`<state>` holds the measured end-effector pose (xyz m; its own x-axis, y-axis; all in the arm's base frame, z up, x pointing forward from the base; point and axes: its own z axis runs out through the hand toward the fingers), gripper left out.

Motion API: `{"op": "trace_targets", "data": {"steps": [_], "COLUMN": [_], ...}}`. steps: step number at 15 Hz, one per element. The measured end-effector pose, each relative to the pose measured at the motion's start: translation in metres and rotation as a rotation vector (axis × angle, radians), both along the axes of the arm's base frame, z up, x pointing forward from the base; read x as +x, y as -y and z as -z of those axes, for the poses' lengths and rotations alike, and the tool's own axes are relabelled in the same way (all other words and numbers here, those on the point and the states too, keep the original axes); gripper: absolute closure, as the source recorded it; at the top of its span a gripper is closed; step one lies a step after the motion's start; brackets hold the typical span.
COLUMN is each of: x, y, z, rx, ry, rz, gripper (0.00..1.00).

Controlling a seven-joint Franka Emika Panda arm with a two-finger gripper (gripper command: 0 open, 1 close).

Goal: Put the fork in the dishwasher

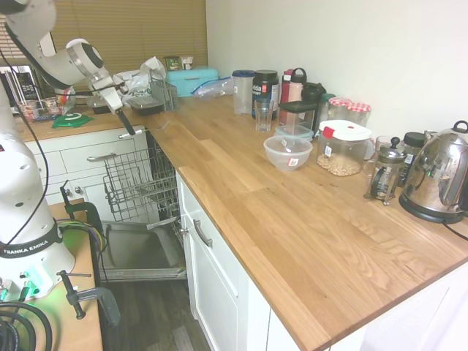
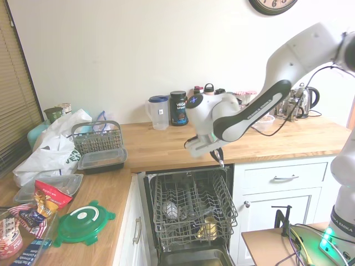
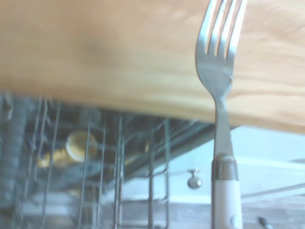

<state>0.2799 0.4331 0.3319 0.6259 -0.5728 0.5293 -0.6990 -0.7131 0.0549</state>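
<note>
claw (image 1: 126, 119) gripping fork (image 3: 219, 114), hanging over worktop (image 1: 292, 212) edge above dishwasher (image 2: 191, 213) rack at 6 o'clock. risk: thin fork slipping through wire gaps or tines snagging edge.

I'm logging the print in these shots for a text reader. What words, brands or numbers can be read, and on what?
"FRANKA EMIKA" on the band of the arm's base.
"VEGA SPORT" on the black tub on the counter.
Too small or blurred to read: the white bag's green print, the snack packets, the clock face, the clear bowl's sticker.
</note>
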Motion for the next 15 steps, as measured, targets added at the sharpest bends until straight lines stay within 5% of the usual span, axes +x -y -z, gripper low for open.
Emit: {"op": "trace_targets", "data": {"steps": [5, 15], "x": [0.000, 0.007], "y": [-0.066, -0.075], "z": [0.059, 0.099], "rx": [-0.120, -0.157], "ry": [-0.040, -0.084], "rz": [-0.061, -0.094], "gripper": [1.00, 1.00]}}
